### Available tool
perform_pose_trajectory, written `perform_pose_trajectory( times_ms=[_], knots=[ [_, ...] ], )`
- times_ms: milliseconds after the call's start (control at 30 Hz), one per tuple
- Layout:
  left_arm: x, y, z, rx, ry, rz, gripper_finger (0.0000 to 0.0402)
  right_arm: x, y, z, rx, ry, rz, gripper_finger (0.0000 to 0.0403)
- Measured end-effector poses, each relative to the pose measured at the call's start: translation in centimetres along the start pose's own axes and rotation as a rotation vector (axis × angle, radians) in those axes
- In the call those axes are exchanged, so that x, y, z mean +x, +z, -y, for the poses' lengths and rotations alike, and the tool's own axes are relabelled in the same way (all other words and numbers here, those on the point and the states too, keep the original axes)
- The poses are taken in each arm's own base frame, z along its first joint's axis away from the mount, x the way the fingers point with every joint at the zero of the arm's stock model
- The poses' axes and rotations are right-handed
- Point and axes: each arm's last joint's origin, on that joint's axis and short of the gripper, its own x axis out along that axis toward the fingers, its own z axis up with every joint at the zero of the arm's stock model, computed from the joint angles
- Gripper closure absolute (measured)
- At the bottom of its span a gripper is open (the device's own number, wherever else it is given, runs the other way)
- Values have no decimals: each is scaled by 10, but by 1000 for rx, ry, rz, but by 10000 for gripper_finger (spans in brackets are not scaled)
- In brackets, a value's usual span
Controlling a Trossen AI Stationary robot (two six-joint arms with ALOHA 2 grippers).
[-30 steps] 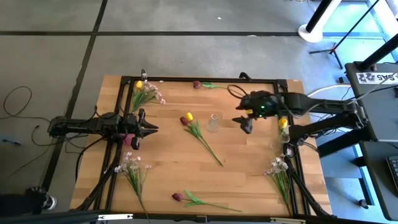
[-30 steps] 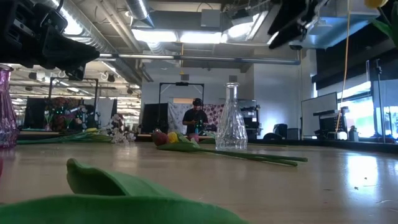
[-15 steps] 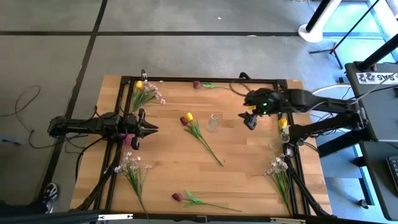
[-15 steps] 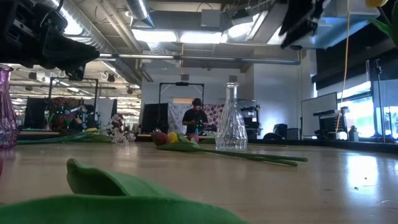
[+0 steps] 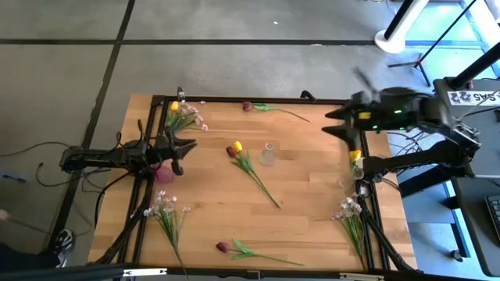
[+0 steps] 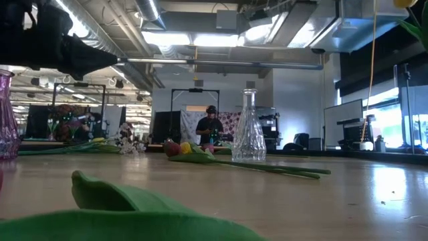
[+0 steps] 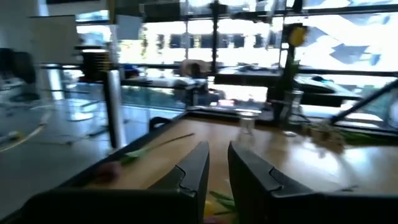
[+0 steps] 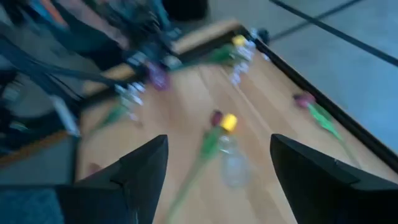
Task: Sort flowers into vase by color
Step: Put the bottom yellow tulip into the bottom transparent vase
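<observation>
Flowers: we see a yellow and a maroon tulip (image 5: 237, 147) lying mid-surface, just at 9 o'clock of the clear vase (image 5: 268, 154); more tulips and blossom sprigs lie scattered near the edges of the surface (image 5: 312, 195).
Pink vase: (image 5: 163, 173) at the 9 o'clock edge.
Left gripper: (image 5: 187, 145) above the pink vase, fingers (image 7: 194, 169) nearly together, gripping nothing.
Right gripper: (image 5: 336, 123) high at 2 o'clock, fingers (image 8: 146, 165) spread wide, empty.
</observation>
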Motion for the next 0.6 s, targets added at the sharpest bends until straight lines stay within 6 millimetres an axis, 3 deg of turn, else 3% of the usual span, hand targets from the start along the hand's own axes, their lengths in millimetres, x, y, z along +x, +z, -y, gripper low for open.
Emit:
perform_pose_trajectory(
  times_ms=[233,400,500,600],
  knots=[
    [0,2,0,-39,8,19,344,-36,15,-1,99,-42,161,123],
    [0,2,0,-47,6,19,344,-40,16,2,108,-127,207,123],
    [0,6,1,-278,-47,49,344,-38,16,3,110,-165,217,123],
    [-1,15,2,-695,-127,116,344,-34,17,3,106,-176,209,123]
  ],
)
